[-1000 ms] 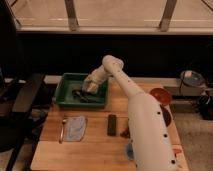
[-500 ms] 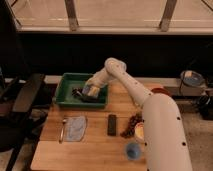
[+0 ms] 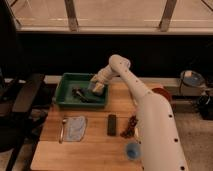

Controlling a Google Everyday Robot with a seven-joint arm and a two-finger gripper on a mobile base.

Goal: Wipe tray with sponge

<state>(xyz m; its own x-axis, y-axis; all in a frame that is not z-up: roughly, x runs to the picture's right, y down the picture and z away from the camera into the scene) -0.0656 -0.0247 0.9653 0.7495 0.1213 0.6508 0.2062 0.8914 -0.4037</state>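
Observation:
The green tray (image 3: pixel 64 92) sits at the back left of the wooden table. My gripper (image 3: pixel 98 88) reaches down into the tray's right end, its pale tip well above the tray floor. It is shut. A small dark blue-grey lump, seemingly the sponge (image 3: pixel 82 94), lies on the tray floor just left of the tip. I cannot tell whether the gripper touches or holds it.
On the table in front of the tray lie a pale-blue cloth (image 3: pixel 76 128) with a utensil (image 3: pixel 62 130) beside it, a dark flat bar (image 3: pixel 112 125), a reddish-brown cluster (image 3: pixel 131 127) and a blue cup (image 3: pixel 132 149). A red bowl (image 3: pixel 161 92) is at right, a black chair (image 3: pixel 25 100) at left.
The gripper has shifted a little sideways at the tray's right end. The dark lump stays in about the same place.

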